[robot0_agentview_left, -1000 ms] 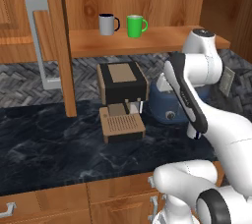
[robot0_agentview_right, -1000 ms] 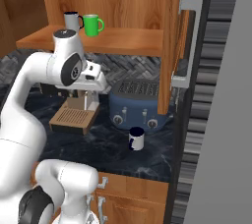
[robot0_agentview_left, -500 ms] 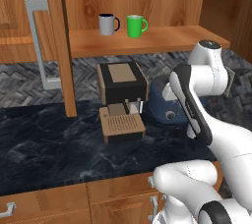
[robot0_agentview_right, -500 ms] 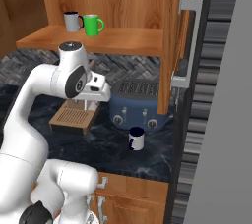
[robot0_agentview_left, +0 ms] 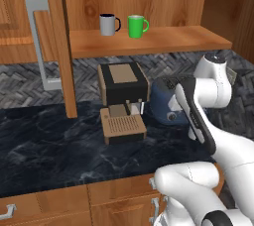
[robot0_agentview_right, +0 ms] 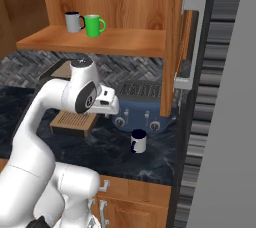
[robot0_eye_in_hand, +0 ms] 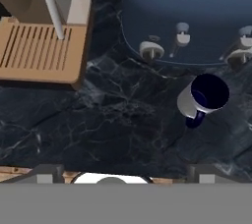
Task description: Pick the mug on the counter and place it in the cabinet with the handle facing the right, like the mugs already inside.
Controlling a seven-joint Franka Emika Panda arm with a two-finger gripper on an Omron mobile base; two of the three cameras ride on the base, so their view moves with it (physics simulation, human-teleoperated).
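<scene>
Presently the mug [robot0_agentview_right: 138,141] stands upright on the counter [robot0_agentview_right: 100,154], just in front of the blue toaster [robot0_agentview_right: 141,107] and well apart from the coffee machine [robot0_agentview_left: 122,101]; in the hand view the mug [robot0_eye_in_hand: 203,98] lies off to the right of centre, its dark handle turned toward the counter's front edge. The chief risk, in my judgement, is a descent begun before the hand is centred: a finger could strike the rim and tip the mug, or push it against the toaster's knobs, which sit close behind it. A second risk is a grasp that ignores the handle, leaving it wrongly turned for the shelf, where the grey mug [robot0_agentview_left: 108,24] and the green mug [robot0_agentview_left: 137,26] each show their handle to the right. The open cabinet door [robot0_agentview_right: 186,37] hangs near the lift path and could be clipped on the way up. The arm is folded high, elbow well back from the toaster, the wrist bent so the hand looks steeply down at the counter. The gripper holds nothing; its fingers are wide apart.
</scene>
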